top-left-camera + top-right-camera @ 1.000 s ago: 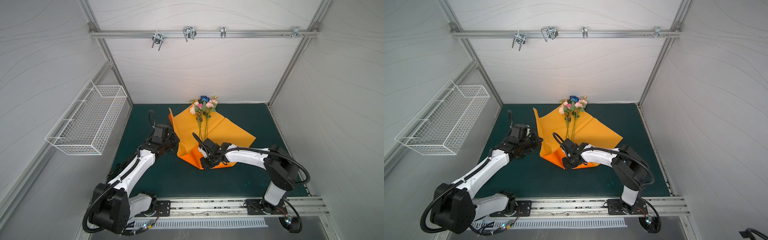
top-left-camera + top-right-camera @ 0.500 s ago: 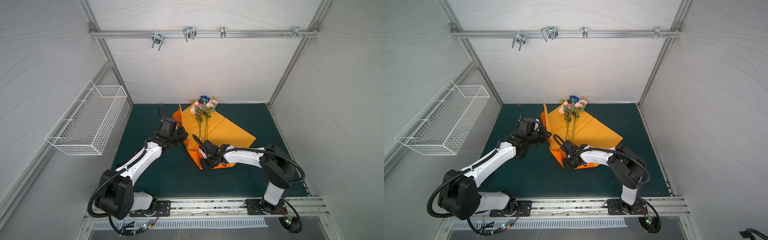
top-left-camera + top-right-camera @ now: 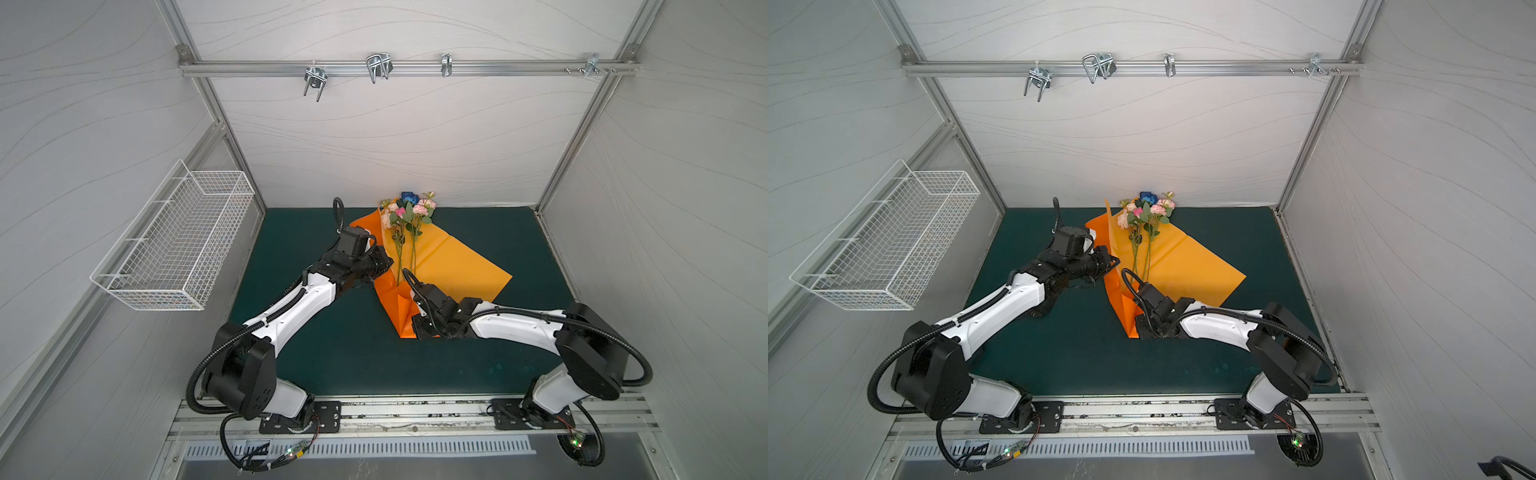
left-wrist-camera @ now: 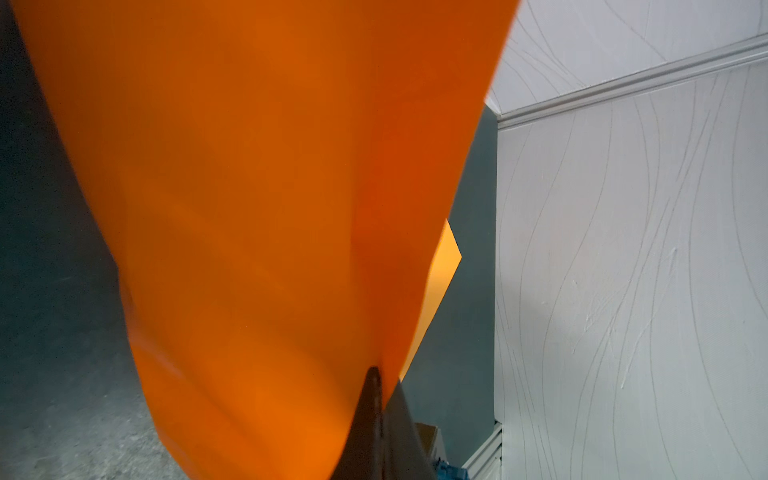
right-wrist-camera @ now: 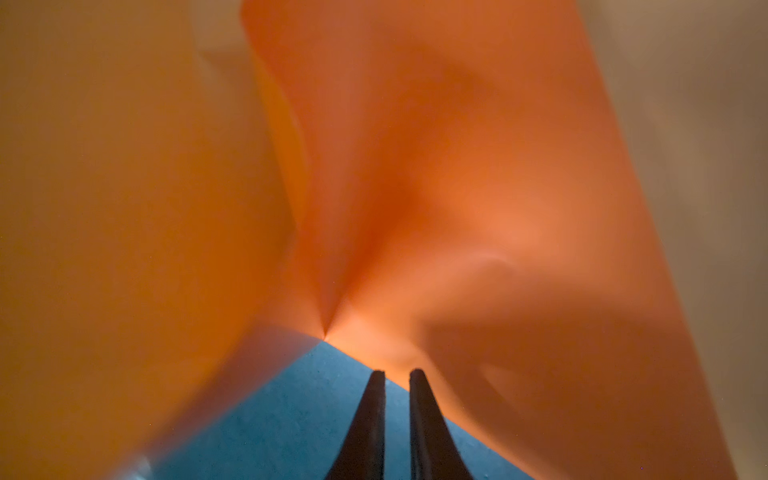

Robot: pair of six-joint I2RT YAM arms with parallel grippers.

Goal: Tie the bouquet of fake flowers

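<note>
The bouquet of fake flowers [image 3: 406, 214] [image 3: 1145, 212] lies on orange wrapping paper [image 3: 455, 266] [image 3: 1187, 266] at the back of the mat, blooms toward the back wall and stems pointing forward. My left gripper [image 4: 376, 374] [image 3: 390, 262] [image 3: 1117, 262] is shut on the paper's left edge and holds that side lifted upright beside the stems. My right gripper [image 5: 397, 374] [image 3: 413, 323] [image 3: 1140, 323] sits low at the paper's near corner. Its fingers [image 5: 417, 399] stand a narrow gap apart on the mat, with nothing between them. The raised paper [image 5: 415, 187] [image 4: 270, 187] fills both wrist views and hides the stems.
In both top views a white wire basket [image 3: 178, 245] [image 3: 892, 249] hangs on the left wall. Metal hooks [image 3: 376, 68] hang from the rail above the back wall. The green mat [image 3: 332, 353] lies bare in front of the paper. Walls stand close on three sides.
My left arm has swung right and toward the back, pulling the paper's already partly raised left side a little higher and closer to the stems. The right gripper has stayed at the near corner.
</note>
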